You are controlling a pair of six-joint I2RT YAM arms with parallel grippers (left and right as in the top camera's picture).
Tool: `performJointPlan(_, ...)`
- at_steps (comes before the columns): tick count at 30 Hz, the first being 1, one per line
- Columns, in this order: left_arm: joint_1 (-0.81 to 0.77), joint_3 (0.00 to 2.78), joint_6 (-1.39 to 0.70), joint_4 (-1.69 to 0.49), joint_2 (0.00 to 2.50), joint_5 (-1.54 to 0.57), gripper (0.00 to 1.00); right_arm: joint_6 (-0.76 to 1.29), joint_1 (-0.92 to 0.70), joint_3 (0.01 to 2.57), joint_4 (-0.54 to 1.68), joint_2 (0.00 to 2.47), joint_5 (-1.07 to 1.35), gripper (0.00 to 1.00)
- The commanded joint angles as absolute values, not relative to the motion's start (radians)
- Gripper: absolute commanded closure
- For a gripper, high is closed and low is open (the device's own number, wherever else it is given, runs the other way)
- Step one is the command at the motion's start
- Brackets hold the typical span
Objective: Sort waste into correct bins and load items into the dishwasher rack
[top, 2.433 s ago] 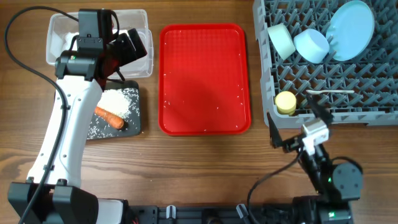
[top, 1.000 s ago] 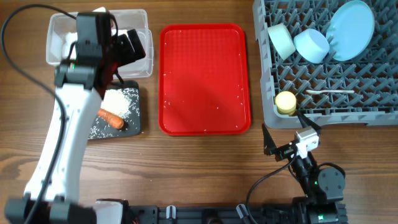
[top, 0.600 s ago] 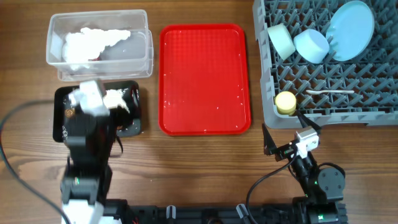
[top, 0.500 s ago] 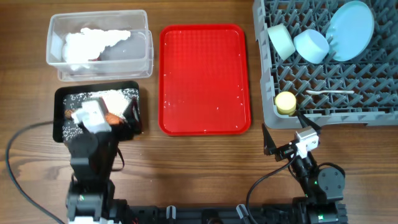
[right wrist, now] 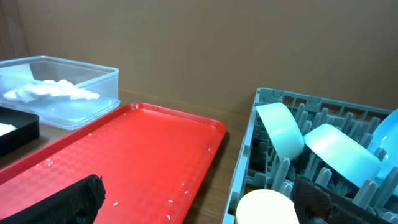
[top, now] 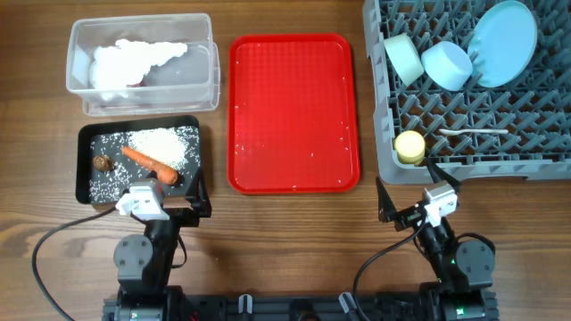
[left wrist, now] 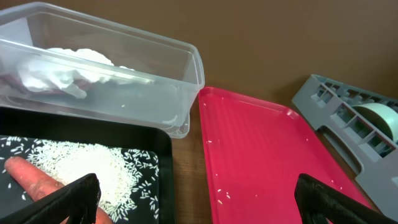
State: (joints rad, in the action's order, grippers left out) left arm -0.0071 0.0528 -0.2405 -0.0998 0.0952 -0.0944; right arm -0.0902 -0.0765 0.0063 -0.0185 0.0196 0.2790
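The clear tub (top: 80, 36) holds white napkins (top: 134, 61); I cannot make out the red wrapper. The black tray (top: 86, 143) holds rice (top: 166, 144), the carrot piece (top: 150, 163) and the brown lump (top: 102, 163). The grey rack (top: 464, 169) holds the pale-green bowl (top: 403, 58), light-blue bowl (top: 446, 64), plate (top: 502, 31), yellow cup (top: 409, 147) and white spoon (top: 473, 132). My left gripper (top: 153, 198) is open and empty at the black tray's near edge (left wrist: 163, 140). My right gripper (top: 412, 187) is open and empty just in front of the rack (right wrist: 247, 155), near the cup (right wrist: 264, 208).
The red serving tray (top: 294, 89) lies between the bins and the rack, with a few stray rice grains on it. It also shows in the left wrist view (left wrist: 261, 155) and the right wrist view (right wrist: 124, 155). Bare wooden table runs along the near edge.
My left arm has pulled back from over the clear tub to the black tray's near edge, uncovering the tub and black tray. The right arm moved down, then stayed still.
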Motion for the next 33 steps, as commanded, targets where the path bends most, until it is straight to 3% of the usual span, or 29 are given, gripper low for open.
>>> performJointPlan(1,-0.002,0.006,-0.223,-0.072,0.01,-0.073,0.0,-0.076,-0.081,0.005,-0.022,0.016,0.269,0.0)
performJointPlan(33,-0.002,0.006,-0.216,-0.071,0.007,-0.062,0.0,-0.076,-0.081,0.005,-0.022,0.016,0.269,0.0)
